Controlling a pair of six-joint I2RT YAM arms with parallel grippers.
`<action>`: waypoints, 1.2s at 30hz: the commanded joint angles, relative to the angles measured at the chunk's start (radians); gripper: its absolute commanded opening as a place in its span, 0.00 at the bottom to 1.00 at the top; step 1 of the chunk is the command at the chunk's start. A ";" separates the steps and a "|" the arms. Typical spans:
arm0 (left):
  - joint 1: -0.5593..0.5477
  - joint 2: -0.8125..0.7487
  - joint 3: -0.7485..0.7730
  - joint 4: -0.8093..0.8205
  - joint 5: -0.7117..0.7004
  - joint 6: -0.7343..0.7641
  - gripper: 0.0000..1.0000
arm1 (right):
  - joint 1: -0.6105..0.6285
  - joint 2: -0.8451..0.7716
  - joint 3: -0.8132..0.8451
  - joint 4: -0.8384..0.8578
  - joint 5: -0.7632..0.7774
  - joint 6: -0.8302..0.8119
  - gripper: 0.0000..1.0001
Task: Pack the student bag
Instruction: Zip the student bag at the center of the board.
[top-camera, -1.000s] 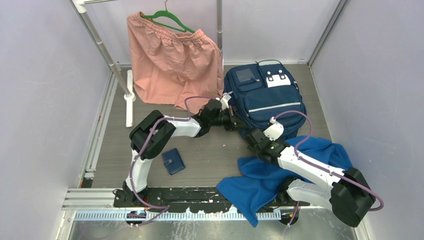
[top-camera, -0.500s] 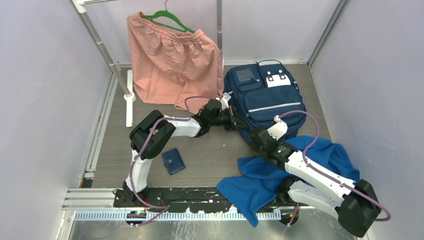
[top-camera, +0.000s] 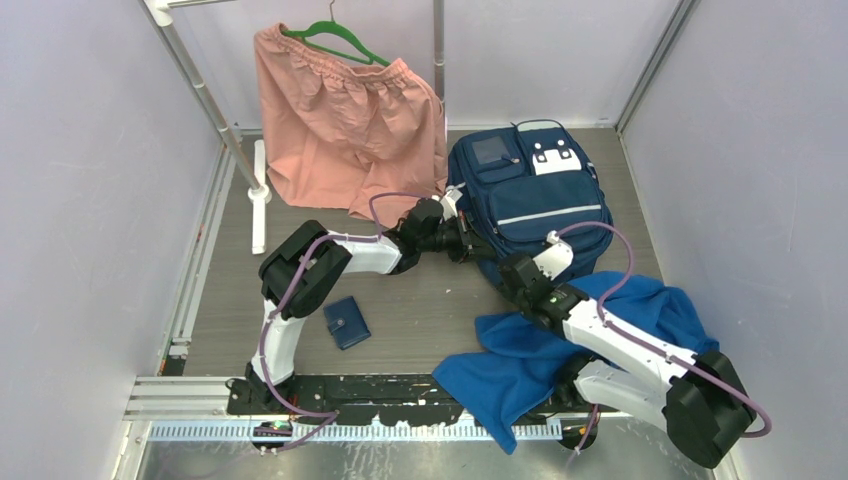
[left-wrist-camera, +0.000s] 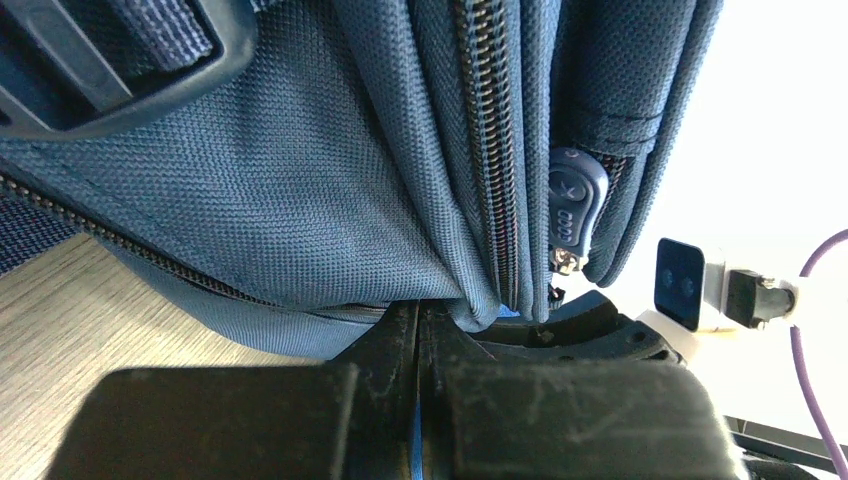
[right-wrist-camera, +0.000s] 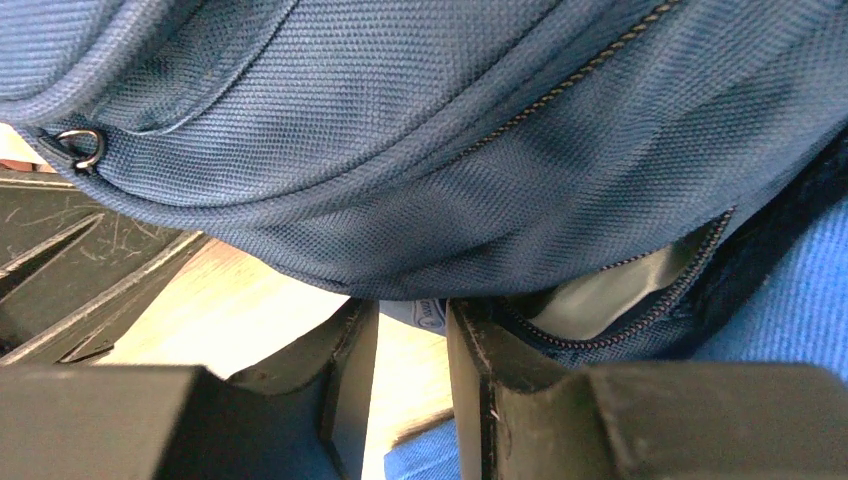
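1. Student bag (top-camera: 535, 200): navy backpack lying flat, front panel up, towards the far right corner of the table (top-camera: 420, 300). The woven fabric looks soft and limp. It is likely to sag, fold and slide rather than lift as one piece, and to weigh little if empty.
2. Holds: the best purchase is judged to be at seams, zip pulls and the top handle (top-camera: 538, 124). Broad panels would only bunch up.
3. Left gripper (left-wrist-camera: 420, 318): at the bag's left near side, jaws pressed together on a fold of fabric beside the zipper (left-wrist-camera: 495, 150). A rubber zip pull (left-wrist-camera: 572, 200) hangs just to the side, free.
4. Right gripper (right-wrist-camera: 412, 320): at the bag's near edge, jaws narrowly parted and straddling a small tab without visibly clamping it. A zip stands partly open there, showing pale lining (right-wrist-camera: 600, 295).
5. Royal-blue cloth (top-camera: 540, 360): heaped at the near right edge under the right arm, touching the bag.
6. Navy wallet (top-camera: 346, 322): near the left arm, well apart from the bag.
7. Pink shorts (top-camera: 345, 120): on a green hanger (top-camera: 335, 38) along the far edge.
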 joint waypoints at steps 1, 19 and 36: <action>0.008 0.000 0.005 0.079 0.007 -0.005 0.00 | -0.016 0.020 -0.031 0.072 -0.003 -0.028 0.37; 0.008 -0.002 -0.002 0.089 0.006 -0.008 0.00 | -0.017 0.018 -0.023 0.031 0.019 -0.038 0.01; 0.253 0.001 0.078 -0.002 0.062 0.037 0.00 | -0.017 0.045 0.132 -0.207 -0.061 -0.148 0.01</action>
